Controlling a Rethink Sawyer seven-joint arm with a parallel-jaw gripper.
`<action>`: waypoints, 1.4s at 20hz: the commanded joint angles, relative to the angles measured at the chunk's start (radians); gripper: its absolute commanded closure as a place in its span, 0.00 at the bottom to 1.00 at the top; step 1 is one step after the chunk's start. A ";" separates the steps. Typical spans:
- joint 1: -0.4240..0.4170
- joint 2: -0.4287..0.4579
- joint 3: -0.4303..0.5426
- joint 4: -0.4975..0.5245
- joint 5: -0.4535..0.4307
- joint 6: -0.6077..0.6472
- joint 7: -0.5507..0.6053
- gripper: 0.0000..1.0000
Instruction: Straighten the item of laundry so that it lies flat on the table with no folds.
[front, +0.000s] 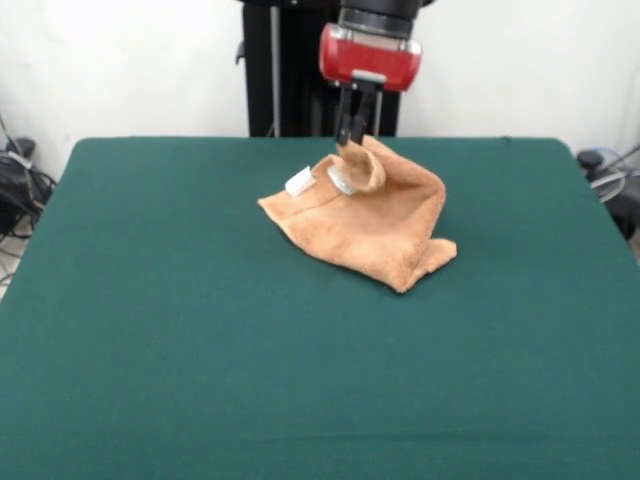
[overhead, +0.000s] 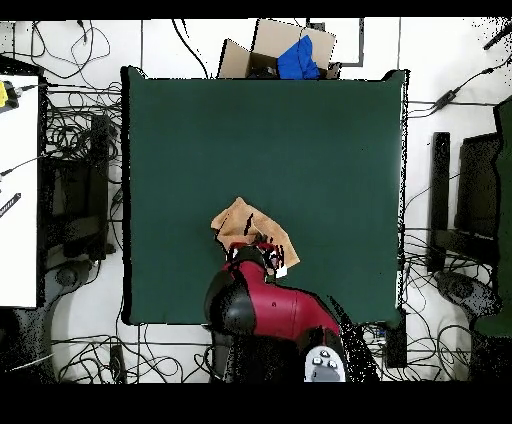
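Note:
The peach-orange towel (front: 370, 220) lies crumpled on the dark green table (front: 180, 330), toward the robot's side. Its edge nearest me is pulled up into a peak, the rest drapes down and rests on the table. A small white tag (front: 299, 182) shows at its left edge. My gripper (front: 352, 142) hangs from the red wrist straight above that peak, shut on the towel's raised edge. In the overhead view the towel (overhead: 243, 224) sits just beyond the red arm, and the gripper (overhead: 252, 250) is mostly hidden by the arm.
The black pedestal (front: 285, 70) stands behind the table's edge nearest me. Cables and dark equipment (front: 15, 185) lie off the table's sides. A cardboard box with a blue thing (overhead: 290, 55) sits beyond the table's far end in the overhead view.

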 joint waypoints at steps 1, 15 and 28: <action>-0.020 -0.180 -0.037 0.103 -0.034 0.231 0.089 1.00; -0.090 -0.456 -0.037 0.184 -0.037 0.445 0.043 1.00; -0.177 -0.529 0.001 0.212 -0.037 0.485 -0.014 1.00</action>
